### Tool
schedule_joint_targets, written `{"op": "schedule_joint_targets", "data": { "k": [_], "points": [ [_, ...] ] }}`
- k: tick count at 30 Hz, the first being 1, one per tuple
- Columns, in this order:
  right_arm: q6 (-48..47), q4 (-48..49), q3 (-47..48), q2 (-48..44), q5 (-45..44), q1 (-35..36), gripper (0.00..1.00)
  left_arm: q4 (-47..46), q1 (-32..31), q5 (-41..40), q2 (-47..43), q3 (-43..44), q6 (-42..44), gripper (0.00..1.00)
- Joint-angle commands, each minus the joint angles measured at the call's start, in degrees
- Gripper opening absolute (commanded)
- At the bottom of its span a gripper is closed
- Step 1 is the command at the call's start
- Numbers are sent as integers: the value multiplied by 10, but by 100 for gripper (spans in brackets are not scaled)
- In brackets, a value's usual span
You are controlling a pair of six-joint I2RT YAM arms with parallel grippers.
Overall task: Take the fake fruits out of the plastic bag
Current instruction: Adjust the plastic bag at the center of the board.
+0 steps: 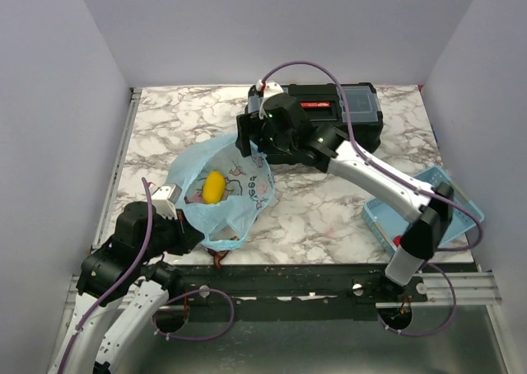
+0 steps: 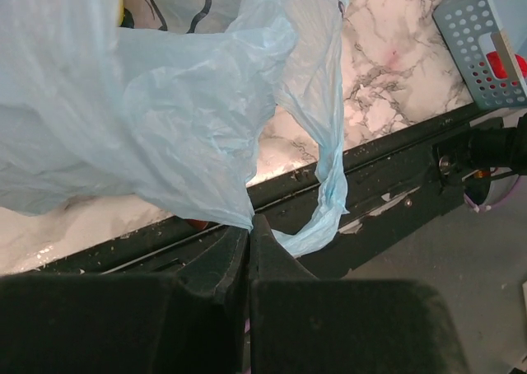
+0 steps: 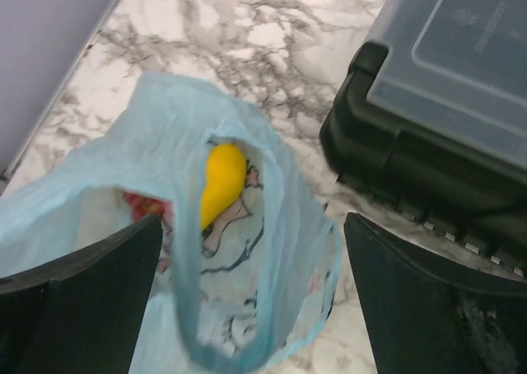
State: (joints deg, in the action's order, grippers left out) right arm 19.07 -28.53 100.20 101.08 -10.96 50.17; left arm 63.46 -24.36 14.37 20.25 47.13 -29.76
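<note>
The light-blue plastic bag (image 1: 239, 194) lies open at the table's front left. A yellow oval fruit (image 1: 213, 186) lies inside it, with something reddish beside it. My left gripper (image 1: 188, 228) is shut on the bag's near edge; in the left wrist view the fingers (image 2: 247, 226) pinch the film (image 2: 165, 102). My right gripper (image 1: 249, 146) hovers open and empty over the bag's far rim. In the right wrist view its gripper (image 3: 255, 308) stands over the bag mouth (image 3: 272, 226), the yellow fruit (image 3: 222, 180) and a reddish fruit (image 3: 144, 205). The dark fruit is hidden.
A black toolbox (image 1: 350, 114) with a clear lid stands at the back, close behind the right gripper. A light-blue basket (image 1: 449, 194) holding a red round fruit (image 1: 398, 241) sits at the right front. A small reddish-brown thing (image 1: 218, 257) lies under the bag at the table's front edge.
</note>
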Motion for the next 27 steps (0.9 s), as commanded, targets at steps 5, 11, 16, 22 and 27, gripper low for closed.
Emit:
{"op": "schedule_joint_targets", "data": {
  "k": [5, 11, 16, 22, 27],
  "points": [
    [23, -39, -105, -175, -12, 33, 100, 5, 3, 9, -3, 9, 32, 0],
    [22, 97, -236, -272, 194, 34, 93, 11, 3, 13, 1, 20, 33, 0],
    [20, 195, -280, -238, 230, 106, 60, 12, 3, 7, 6, 25, 38, 0],
    [32, 247, -269, -149, 72, 116, 44, 9, 3, 13, 8, 17, 42, 0],
    [33, 262, -231, -62, 67, 116, 36, 7, 3, 22, 8, 28, 47, 0]
  ]
}}
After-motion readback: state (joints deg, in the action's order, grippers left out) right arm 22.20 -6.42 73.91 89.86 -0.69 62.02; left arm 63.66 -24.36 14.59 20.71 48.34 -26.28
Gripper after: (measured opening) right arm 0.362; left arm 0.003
